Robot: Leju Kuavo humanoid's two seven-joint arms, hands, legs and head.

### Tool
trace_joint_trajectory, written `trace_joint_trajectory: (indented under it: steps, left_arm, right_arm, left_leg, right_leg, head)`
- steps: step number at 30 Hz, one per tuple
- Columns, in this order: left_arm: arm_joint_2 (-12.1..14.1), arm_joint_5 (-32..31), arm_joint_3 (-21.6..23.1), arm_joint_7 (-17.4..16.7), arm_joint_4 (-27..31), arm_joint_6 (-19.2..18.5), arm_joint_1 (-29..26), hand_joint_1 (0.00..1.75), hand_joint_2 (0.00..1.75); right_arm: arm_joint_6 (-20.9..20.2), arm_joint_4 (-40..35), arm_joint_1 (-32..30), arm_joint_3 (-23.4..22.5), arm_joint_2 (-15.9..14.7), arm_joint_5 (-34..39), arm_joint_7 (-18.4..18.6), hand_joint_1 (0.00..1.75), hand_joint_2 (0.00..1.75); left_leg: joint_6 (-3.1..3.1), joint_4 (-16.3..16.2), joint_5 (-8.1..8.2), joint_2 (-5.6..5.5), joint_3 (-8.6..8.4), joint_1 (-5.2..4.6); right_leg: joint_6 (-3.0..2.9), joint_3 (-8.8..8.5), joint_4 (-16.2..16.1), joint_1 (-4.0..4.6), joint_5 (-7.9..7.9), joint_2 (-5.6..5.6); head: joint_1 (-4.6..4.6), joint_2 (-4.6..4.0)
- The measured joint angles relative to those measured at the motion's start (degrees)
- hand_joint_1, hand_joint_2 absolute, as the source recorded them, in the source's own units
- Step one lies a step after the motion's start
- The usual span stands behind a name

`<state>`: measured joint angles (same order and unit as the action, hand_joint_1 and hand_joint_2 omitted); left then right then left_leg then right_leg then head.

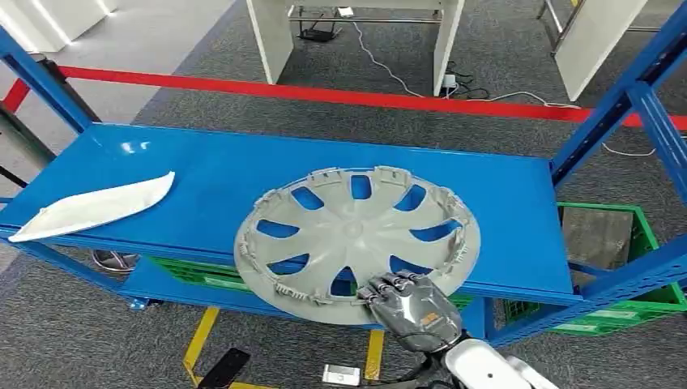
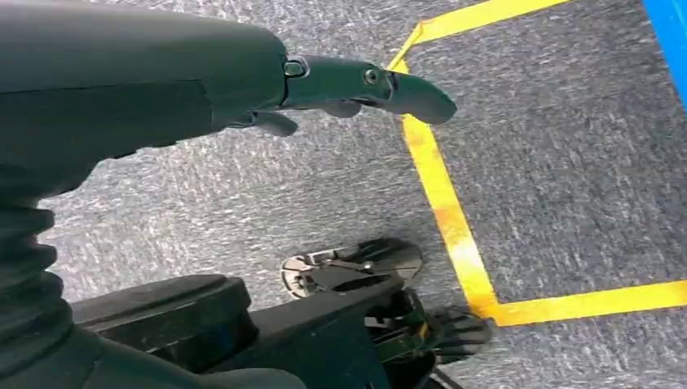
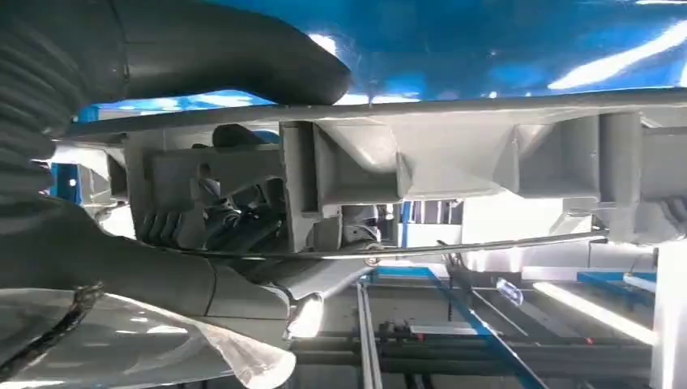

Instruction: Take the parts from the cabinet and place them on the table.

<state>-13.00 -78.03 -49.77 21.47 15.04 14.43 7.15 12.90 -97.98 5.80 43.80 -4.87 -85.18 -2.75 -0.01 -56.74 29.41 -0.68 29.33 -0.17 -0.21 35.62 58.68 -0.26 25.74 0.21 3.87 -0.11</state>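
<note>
Grey moulded plastic forms a large round wheel cover [image 1: 356,235], which is seen lying inner side up on the blue shelf [image 1: 202,174] of the cabinet, its near rim jutting past the shelf's front edge. That overhanging rim is gripped by the right hand [image 1: 405,301]: in the right wrist view the thumb [image 3: 235,61] is laid across one face and the darker fingers are tucked among the ribs and clips on the other. The left hand [image 2: 356,85] is hung low over grey carpet, its fingers straight and loosely apart, with nothing held.

The cover is judged light and thin, somewhat springy, with small clips that could snap; the rim between clips is the soundest hold. A white curved panel [image 1: 93,207] is seen well apart at the shelf's left end. Blue uprights [image 1: 616,105] are set at both ends, so the broad disc is best drawn straight out over the open front edge.
</note>
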Motion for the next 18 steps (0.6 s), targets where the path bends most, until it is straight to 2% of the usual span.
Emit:
trace_joint_trajectory:
  steps: [11,16,18]
  left_arm:
    - [0.1,0.0,0.0,-0.6,0.0,0.5,0.0,0.0,1.75]
    - [0.2,0.0,0.0,-0.6,0.0,0.5,0.0,0.0,1.75]
    - [0.2,0.0,0.0,-0.6,0.0,0.5,0.0,0.0,1.75]
  right_arm:
    - [0.0,0.0,0.0,0.0,0.2,0.0,0.2,1.66,1.75]
    - [0.0,0.0,0.0,0.0,0.5,0.0,0.2,1.66,1.75]
    - [0.0,0.0,0.0,0.0,0.5,0.0,0.2,1.66,1.75]
  left_leg:
    - [0.08,-0.1,0.05,0.0,0.03,-0.17]
    - [0.26,-0.3,0.13,0.0,0.11,-0.38]
    - [0.53,-0.6,0.22,0.0,0.25,-0.42]
  right_leg:
    - [0.08,0.0,0.0,-0.2,-0.05,-0.01]
    - [0.31,-0.01,0.0,-0.4,-0.14,-0.01]
    - [0.54,0.0,0.0,-0.44,-0.21,-0.01]
  head:
    - [0.0,0.0]
    - [0.0,0.0]
    - [0.02,0.0]
